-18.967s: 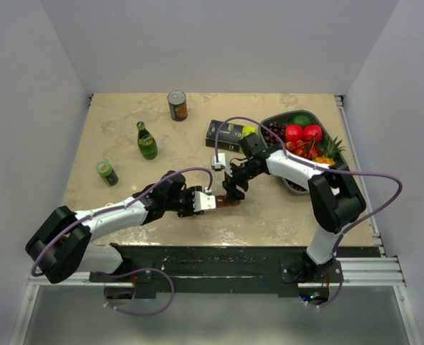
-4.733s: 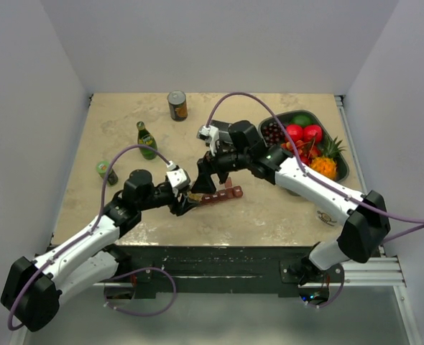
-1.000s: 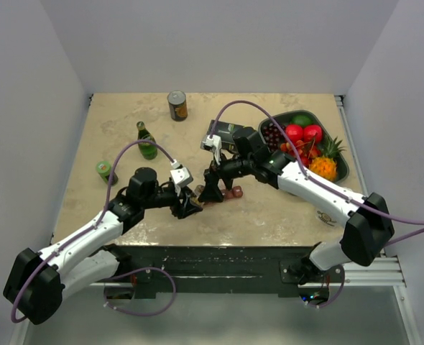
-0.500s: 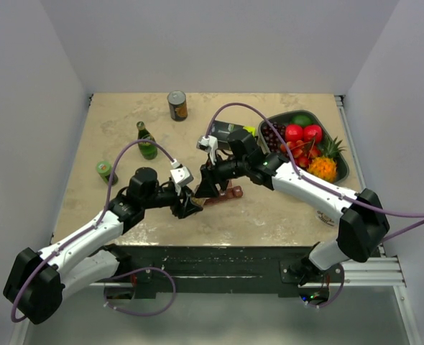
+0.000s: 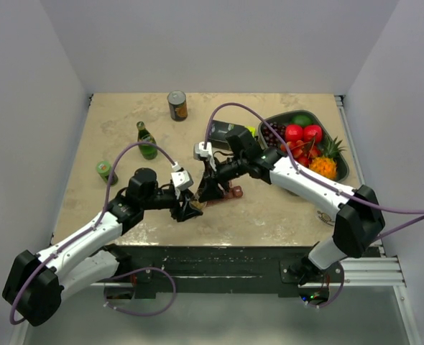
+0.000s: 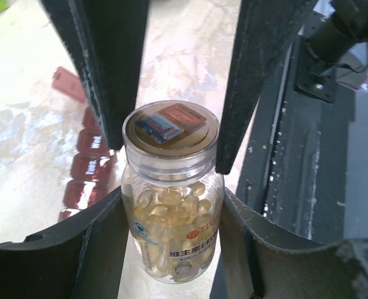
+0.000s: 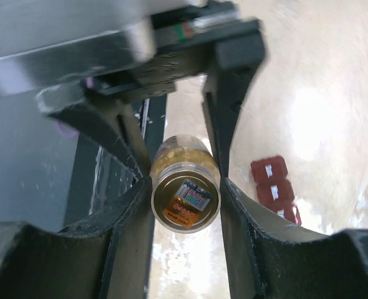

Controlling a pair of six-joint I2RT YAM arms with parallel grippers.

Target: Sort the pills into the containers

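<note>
Left gripper (image 5: 188, 208) clamps the pill bottle (image 6: 171, 237) by its body, right gripper (image 5: 210, 189) pinches the cap (image 7: 185, 199) from both sides, and the dark red containers (image 6: 87, 165) lie on the table (image 5: 111, 136) just beside, mostly masked by both grippers from above, with only a few compartments showing in the wrist views.

From above, can make out only part of the pill bottle (image 6: 171, 212), between the left gripper (image 5: 189, 208) and the right gripper (image 5: 210, 190), and no more of the dark red containers strip (image 5: 234, 191) than its right end. From the left wrist, loses the strip's near end and the bottle's lower sides behind dark fingers (image 6: 90, 249), label and cap print too small to read. From the right wrist, blurred across the top, strip cut off behind one finger.
</note>
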